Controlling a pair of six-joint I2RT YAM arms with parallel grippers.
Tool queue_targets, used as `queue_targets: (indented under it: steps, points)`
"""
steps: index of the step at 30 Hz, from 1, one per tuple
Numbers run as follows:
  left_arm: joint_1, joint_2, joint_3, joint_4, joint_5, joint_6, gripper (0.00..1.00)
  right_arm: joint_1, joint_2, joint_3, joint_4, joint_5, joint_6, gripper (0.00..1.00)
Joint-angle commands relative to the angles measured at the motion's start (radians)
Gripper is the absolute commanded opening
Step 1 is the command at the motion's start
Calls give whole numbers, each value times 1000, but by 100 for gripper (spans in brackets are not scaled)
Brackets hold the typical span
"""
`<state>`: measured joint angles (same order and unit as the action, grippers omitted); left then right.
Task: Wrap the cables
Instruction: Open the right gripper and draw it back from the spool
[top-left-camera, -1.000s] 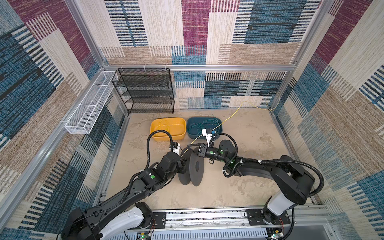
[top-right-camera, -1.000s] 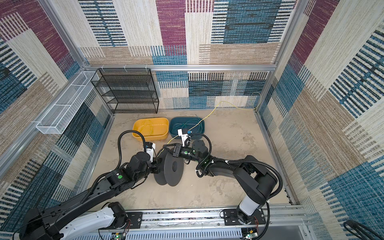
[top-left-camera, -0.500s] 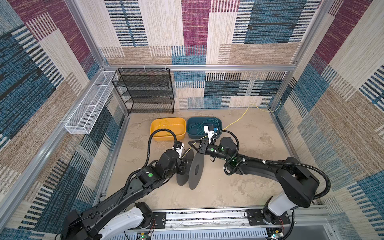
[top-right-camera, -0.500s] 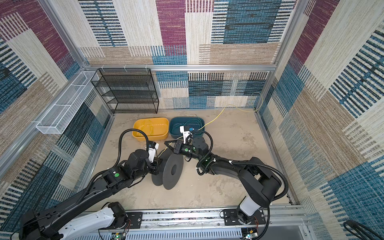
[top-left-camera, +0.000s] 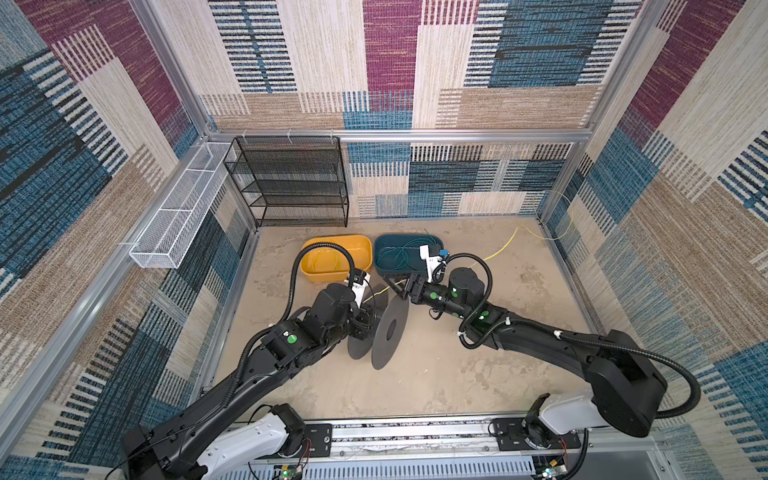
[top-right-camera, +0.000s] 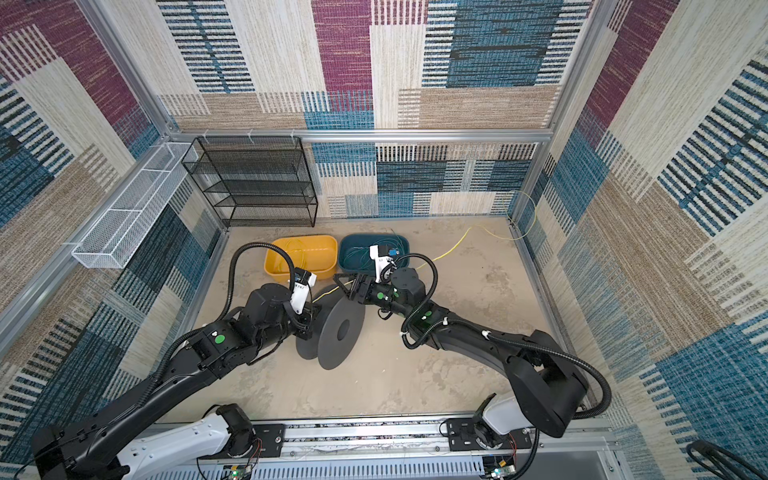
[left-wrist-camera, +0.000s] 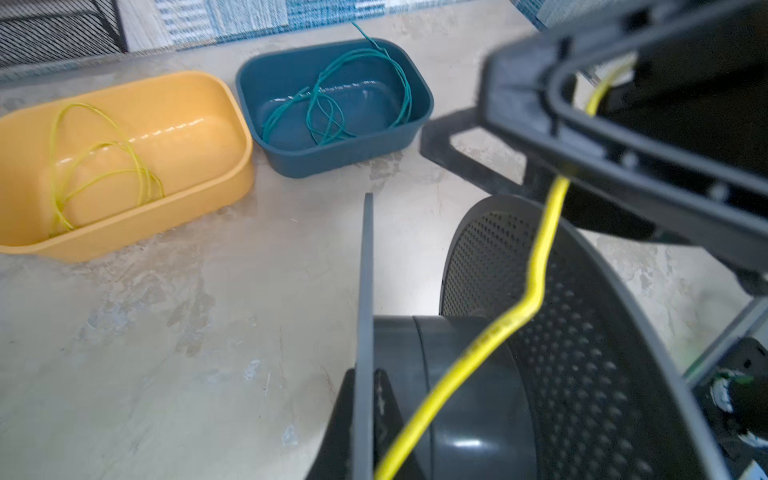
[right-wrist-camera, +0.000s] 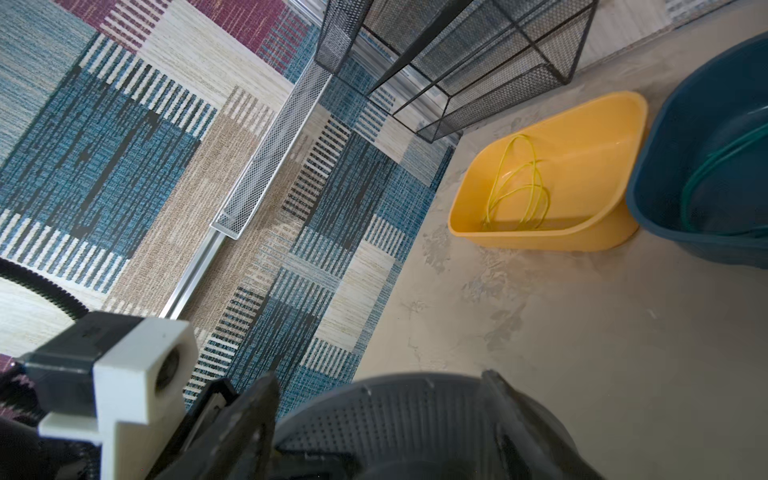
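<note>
The left gripper (top-left-camera: 365, 322) is clamped on 1 flange of the upright spool (top-left-camera: 388, 332). Just above the spool's rim the right gripper (top-left-camera: 404, 291) stands spread, and a yellow cable (left-wrist-camera: 536, 266) runs from the spool's hub up between its 2 fingers. Beyond the spool, a teal cable (left-wrist-camera: 407, 97) lies in the teal bin (left-wrist-camera: 353, 156).

**First voice:** How many robot arms are there?

**Second voice:** Two: a left arm (top-left-camera: 257, 374) and a right arm (top-left-camera: 540, 336).

**First voice:** And containers?

**Second voice:** Two tubs, one yellow tub (left-wrist-camera: 166, 216) and one teal tub (left-wrist-camera: 332, 158). There is also one black mesh rack (top-left-camera: 291, 183) and one white wire basket (top-left-camera: 174, 224).

**First voice:** Cables?

**Second voice:** Two yellow ones: a coiled cable (left-wrist-camera: 99, 145) and a long cable (left-wrist-camera: 538, 266). The strands in the green tangle (left-wrist-camera: 328, 112) are too knotted to count. There is one dark spool (top-left-camera: 388, 332) with two discs.
</note>
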<state>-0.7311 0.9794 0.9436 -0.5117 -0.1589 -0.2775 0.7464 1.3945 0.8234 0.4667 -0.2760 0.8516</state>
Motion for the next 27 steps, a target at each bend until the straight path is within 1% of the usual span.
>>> queue_targets:
  steps: [1,4,9,12,14,17,19,21,24,26,27]
  points:
    - [26,-1,46,-12,-63,4,0,-24,-73,-13,-166,64,-94,82]
    - [51,-14,64,-45,-68,4,0,-42,-160,-20,-274,108,-162,85]
    - [78,-34,101,-99,-61,20,0,-48,-303,14,-481,206,-293,85]
    - [95,-50,129,-132,-45,34,0,-50,-373,85,-625,348,-404,79]
    - [105,-59,152,-163,-50,45,0,-53,-401,143,-693,430,-473,74]
    - [129,-69,175,-197,-64,55,0,-53,-404,229,-760,455,-541,67]
    - [151,-68,192,-218,-67,61,0,-53,-396,273,-794,450,-575,63]
    - [177,-71,206,-229,-62,70,0,-53,-379,308,-816,395,-610,63]
    - [216,-70,218,-228,-39,77,0,-53,-303,375,-905,279,-626,68]
    - [238,-59,234,-223,-17,85,0,-53,-259,376,-935,183,-622,71]
    - [244,-56,239,-217,-12,90,0,-53,-245,367,-941,153,-614,73]
